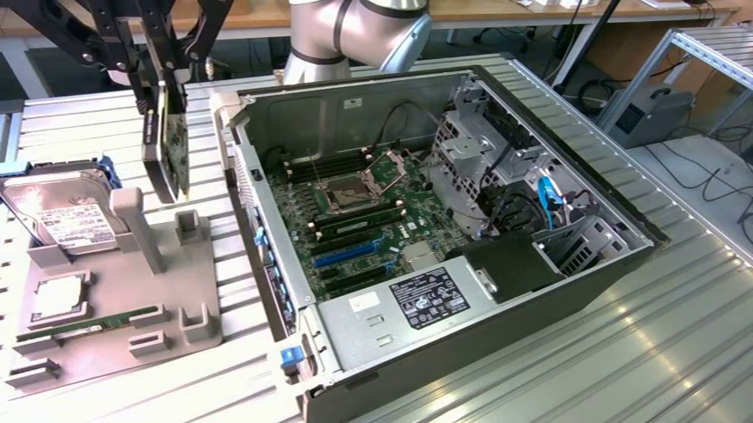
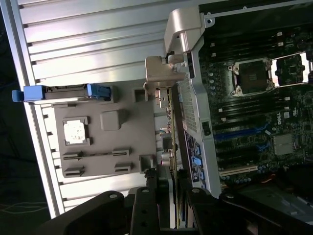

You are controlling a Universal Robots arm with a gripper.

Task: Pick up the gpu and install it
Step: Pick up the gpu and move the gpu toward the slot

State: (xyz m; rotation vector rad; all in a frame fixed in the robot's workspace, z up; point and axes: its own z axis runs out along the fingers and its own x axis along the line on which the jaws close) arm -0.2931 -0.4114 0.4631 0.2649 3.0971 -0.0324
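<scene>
**GPU handling and orientation at the present grip**

The gripper [image 1: 166, 81] is clenched on the gpu [image 1: 165, 154], with its jaws pressed against the two flat faces at the card's upper edge. The card hangs clear above the grey fixture tray [image 1: 112, 300], just beside the outer wall of the computer case [image 1: 242, 176] on the exterior view's left.

Treat the card as light, thin and stiff, but fragile. Its circuit-board side carries exposed parts, and its faces are likely smooth. Take hold across the flat faces near an edge, as the gripper does now, and keep off the connector edge.

The long axis runs roughly level, with the card edge-on and its faces upright. You cannot tell which end carries the bracket.
</scene>
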